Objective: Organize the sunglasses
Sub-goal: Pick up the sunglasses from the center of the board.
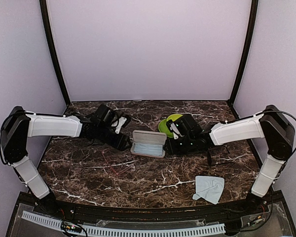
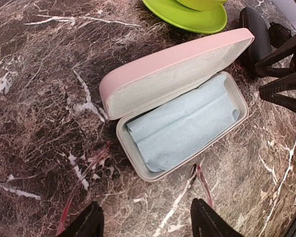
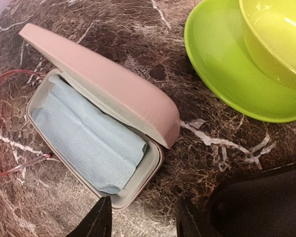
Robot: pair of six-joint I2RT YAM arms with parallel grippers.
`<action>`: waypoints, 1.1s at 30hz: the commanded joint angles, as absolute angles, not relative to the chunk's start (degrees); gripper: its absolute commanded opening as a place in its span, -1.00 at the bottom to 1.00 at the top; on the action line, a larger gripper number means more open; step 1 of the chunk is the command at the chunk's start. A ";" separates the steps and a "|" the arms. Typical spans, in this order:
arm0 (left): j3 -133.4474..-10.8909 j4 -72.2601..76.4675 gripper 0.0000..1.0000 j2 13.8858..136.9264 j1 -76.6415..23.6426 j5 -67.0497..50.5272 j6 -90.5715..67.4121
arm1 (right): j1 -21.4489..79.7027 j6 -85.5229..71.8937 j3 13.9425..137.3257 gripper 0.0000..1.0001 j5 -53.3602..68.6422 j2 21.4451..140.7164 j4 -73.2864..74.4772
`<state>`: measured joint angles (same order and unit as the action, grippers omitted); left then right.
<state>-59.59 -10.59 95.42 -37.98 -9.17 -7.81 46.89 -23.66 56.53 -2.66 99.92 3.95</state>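
Well, my left pincer [image 2: 145, 224] stands open, with bare marble showing between its fingers, and my right pincer [image 3: 140, 222] is open too, gripping nothing. The red-pink sunglasses [image 2: 203, 180] lie flat on the table [image 1: 89, 173], on the near side of the pink case [image 1: 149, 143]. Their thin temples run from the case's near rim towards my left fingertips, one by each finger, though I cannot tell whether they touch. From my right wrist their frame shows only at the far left, beyond the case and well apart from my right fingers. I can make out two pairs of glasses and one case with its lid raised. A blue cloth [image 2: 182, 126] lies inside it, and a second cloth [image 1: 209, 188] lies near the table's front edge on my right. One green plate [image 3: 222, 74] carries one green bowl [image 3: 276, 34], just behind my right pincer. One black rounded thing [image 3: 256, 207] sits beside it. Open marble stretches in front of the case, and walls close off the back and both sides.
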 commanded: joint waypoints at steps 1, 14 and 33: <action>-58.59 -9.56 0.25 92.12 -37.68 -7.87 -8.33 | 47.19 -26.67 58.56 -0.15 -2.43 102.76 3.28; -58.39 -8.58 0.25 92.09 -37.65 -10.13 -8.59 | 47.18 -28.47 60.97 -0.31 -1.53 106.30 2.99; -57.19 -9.09 0.26 90.99 -37.92 -9.56 -8.84 | 47.11 -27.16 61.61 -0.53 -5.48 107.76 6.13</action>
